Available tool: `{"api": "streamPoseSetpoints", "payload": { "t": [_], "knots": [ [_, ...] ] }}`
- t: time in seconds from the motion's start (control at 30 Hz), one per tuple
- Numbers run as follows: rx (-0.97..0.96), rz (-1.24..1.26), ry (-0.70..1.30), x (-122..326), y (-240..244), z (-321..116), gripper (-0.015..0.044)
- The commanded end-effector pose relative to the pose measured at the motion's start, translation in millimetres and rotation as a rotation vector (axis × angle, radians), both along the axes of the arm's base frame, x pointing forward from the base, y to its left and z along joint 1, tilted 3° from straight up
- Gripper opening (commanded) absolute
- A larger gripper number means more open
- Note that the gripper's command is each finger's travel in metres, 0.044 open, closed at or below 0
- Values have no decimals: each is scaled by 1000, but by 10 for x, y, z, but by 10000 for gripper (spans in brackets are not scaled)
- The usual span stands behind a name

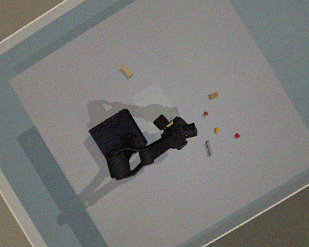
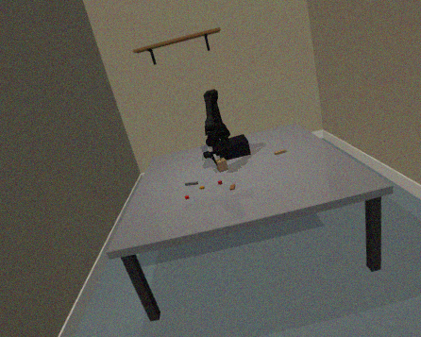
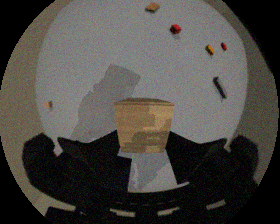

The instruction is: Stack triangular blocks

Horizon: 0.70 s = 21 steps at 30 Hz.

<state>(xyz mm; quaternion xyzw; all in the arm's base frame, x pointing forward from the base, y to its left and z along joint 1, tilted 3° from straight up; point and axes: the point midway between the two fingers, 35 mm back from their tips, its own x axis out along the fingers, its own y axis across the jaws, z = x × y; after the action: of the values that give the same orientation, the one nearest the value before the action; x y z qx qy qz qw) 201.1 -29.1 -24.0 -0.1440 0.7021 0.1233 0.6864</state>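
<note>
A wooden block (image 1: 170, 124) (image 2: 222, 165) (image 3: 145, 125), pale and square-looking, sits between my fingers. In the wrist view a thin darker strip runs along its far edge. It looks like the two triangular blocks together, but the fingers and the viewing angle hide the sloped faces and seam. I cannot tell whether the ends are even or whether it rests on the table. My gripper (image 1: 169, 124) (image 2: 220, 161) (image 3: 143, 130) is shut on the upper triangular block, one finger at each side.
A long wooden piece (image 1: 126, 71) (image 2: 279, 152) (image 3: 48, 105) lies apart. A small wooden block (image 1: 213, 95) (image 2: 232, 187) (image 3: 152, 7), two red cubes (image 1: 206, 113) (image 1: 237, 135), an orange piece (image 1: 217, 130) (image 2: 201, 187) (image 3: 210, 49) and a grey bar (image 1: 208, 148) (image 2: 192, 183) (image 3: 220, 87) lie beyond the gripper.
</note>
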Motion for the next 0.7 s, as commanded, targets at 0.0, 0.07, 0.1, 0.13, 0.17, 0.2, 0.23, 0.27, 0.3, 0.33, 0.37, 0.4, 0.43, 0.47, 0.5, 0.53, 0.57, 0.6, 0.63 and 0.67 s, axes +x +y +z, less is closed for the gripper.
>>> {"api": "streamPoseSetpoints", "payload": {
  "t": [0.0, 0.07, 0.1, 0.13, 0.17, 0.2, 0.23, 0.27, 0.3, 0.33, 0.37, 0.4, 0.43, 0.47, 0.5, 0.53, 0.57, 0.6, 0.63, 0.67],
  "knots": [
    [0, 0, 0, 0, 0, 0, 157],
    [0, 0, 0, 0, 0, 0, 210],
    [0, 0, 0, 0, 0, 0, 236],
    [0, 0, 0, 0, 0, 0, 263],
    [0, 0, 0, 0, 0, 0, 289],
    [0, 0, 0, 0, 0, 0, 315],
    [0, 0, 0, 0, 0, 0, 341],
    [0, 0, 0, 0, 0, 0, 368],
    [0, 0, 0, 0, 0, 0, 394],
    [0, 0, 0, 0, 0, 0, 420],
    [0, 0, 0, 0, 0, 0, 440],
    [0, 0, 0, 0, 0, 0, 440],
    [0, 0, 0, 0, 0, 0, 440],
    [0, 0, 0, 0, 0, 0, 440],
    [0, 0, 0, 0, 0, 0, 440],
    [0, 0, 0, 0, 0, 0, 440],
    [0, 0, 0, 0, 0, 0, 440],
    [0, 0, 0, 7, 0, 22, 440],
    [0, 0, 0, 27, 0, 90, 440],
    [0, 0, -1, 48, 1, 180, 440]
  ]
}}
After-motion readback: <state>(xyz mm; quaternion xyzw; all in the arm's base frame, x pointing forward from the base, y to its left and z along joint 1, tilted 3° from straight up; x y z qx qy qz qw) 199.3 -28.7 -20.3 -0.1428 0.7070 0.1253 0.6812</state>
